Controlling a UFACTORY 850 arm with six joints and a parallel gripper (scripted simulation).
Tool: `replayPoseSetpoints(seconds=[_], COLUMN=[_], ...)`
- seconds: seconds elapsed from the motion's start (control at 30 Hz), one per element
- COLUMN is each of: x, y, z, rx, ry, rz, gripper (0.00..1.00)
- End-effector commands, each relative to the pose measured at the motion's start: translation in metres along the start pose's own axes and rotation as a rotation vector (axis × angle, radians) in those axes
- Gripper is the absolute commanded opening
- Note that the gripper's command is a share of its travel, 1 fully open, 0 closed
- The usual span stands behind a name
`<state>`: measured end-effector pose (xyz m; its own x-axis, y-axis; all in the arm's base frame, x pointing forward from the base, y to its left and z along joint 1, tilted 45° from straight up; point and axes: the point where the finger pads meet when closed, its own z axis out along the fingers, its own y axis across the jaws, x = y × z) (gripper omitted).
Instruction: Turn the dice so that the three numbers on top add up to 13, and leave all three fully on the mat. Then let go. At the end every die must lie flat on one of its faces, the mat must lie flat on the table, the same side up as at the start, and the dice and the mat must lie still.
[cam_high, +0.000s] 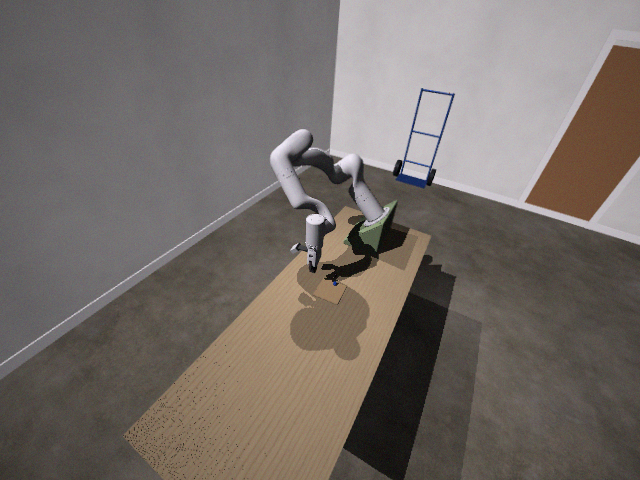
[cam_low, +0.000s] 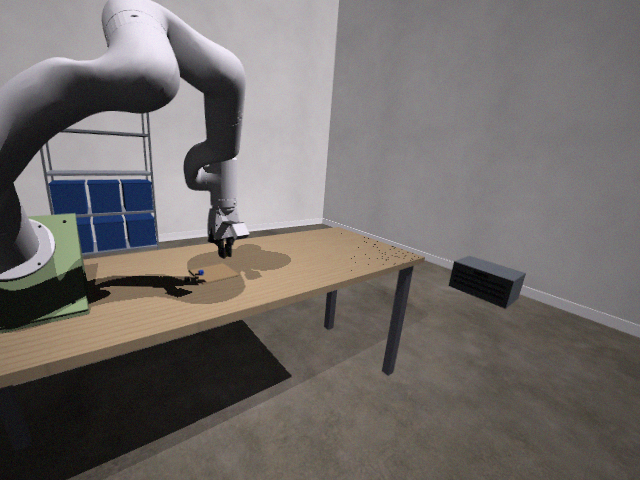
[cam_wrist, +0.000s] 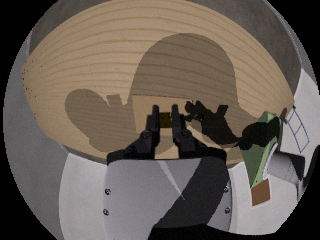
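My gripper (cam_high: 312, 269) (cam_low: 224, 254) (cam_wrist: 165, 112) points down and is shut on a yellow die (cam_wrist: 165, 119), which shows between the fingertips in the wrist view. The gripper is raised above the table, near the thin tan mat (cam_high: 336, 298) (cam_low: 223, 272) (cam_wrist: 141, 114). The mat lies on the table, partly in shadow. A small blue die (cam_high: 334, 283) (cam_low: 201, 272) is at the mat's edge towards the robot's base; whether it is fully on the mat I cannot tell. The third die cannot be made out in the dark arm shadow. No numbers can be read.
The wooden table (cam_high: 289, 361) (cam_low: 320, 258) (cam_wrist: 100, 55) carries the green base mount (cam_high: 373, 236) (cam_low: 69, 258) (cam_wrist: 255, 155) of the arm at one end. Dark arm shadows cross the table between the base and the mat.
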<state>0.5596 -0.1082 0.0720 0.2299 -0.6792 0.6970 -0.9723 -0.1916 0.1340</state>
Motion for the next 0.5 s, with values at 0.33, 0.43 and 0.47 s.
replayPoseSetpoints(seconds=[0.33, 0.43, 0.47], x=[-0.073, -0.086, -0.095], y=[-0.035, -0.039, -0.042], z=[0.000, 0.000, 0.000], rx=[0.002, 0.002, 0.003], ry=[-0.004, -0.005, -0.005], rz=[-0.511, -0.600, -0.662], gripper=[0.11, 0.11, 0.11])
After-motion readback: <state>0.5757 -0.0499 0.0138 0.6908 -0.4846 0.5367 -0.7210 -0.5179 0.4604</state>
